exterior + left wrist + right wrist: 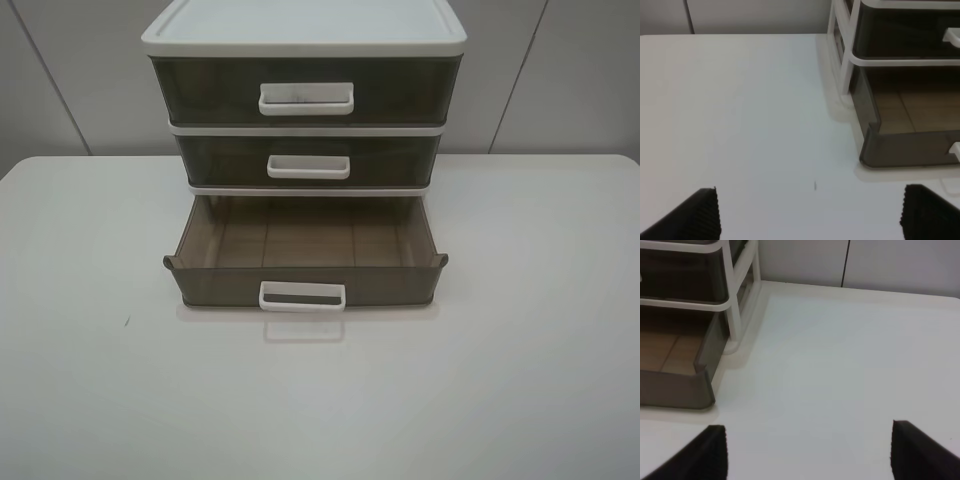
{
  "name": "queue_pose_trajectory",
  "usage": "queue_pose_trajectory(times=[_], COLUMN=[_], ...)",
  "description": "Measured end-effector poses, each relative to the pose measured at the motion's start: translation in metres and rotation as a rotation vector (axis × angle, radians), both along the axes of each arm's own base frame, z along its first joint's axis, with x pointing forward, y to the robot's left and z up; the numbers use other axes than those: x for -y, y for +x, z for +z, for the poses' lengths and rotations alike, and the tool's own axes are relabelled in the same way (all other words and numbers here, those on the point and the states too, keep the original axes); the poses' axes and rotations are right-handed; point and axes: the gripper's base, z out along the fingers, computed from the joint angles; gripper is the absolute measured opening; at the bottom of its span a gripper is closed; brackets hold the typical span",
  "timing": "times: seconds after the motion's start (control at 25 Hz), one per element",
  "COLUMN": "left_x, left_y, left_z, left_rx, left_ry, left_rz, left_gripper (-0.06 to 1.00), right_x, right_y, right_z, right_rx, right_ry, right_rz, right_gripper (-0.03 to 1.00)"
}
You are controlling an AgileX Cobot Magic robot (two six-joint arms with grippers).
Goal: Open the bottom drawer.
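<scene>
The bottom drawer (305, 262) is smoky translucent plastic, glossy; the table (520, 380) smooth, slightly glossy white.

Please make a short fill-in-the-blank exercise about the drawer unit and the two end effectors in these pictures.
1. The bottom drawer is pulled ____.
2. The middle drawer and top drawer are both ____.
3. The inside of the bottom drawer is ____.
4. The left end effector and right end effector both hold ____.

Missing words: open; closed; empty; nothing
</scene>
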Motion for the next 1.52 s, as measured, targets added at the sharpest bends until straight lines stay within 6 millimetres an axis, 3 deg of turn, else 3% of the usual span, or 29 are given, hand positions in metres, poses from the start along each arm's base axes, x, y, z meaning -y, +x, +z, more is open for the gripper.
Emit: queue_pose_trajectory(times=[1.52], left_x=[0.0000], left_y=[0.0000], left_z=[0.0000], left_rx=[0.000], left_ry=[0.000], left_rz=[0.000], left_gripper=[0.74], right_x=[-0.0003], right_y=[-0.0001], right_z=[0.0000], right_rx=[0.000], right_ry=[0.001], right_rz=[-0.034], right_gripper=[0.67])
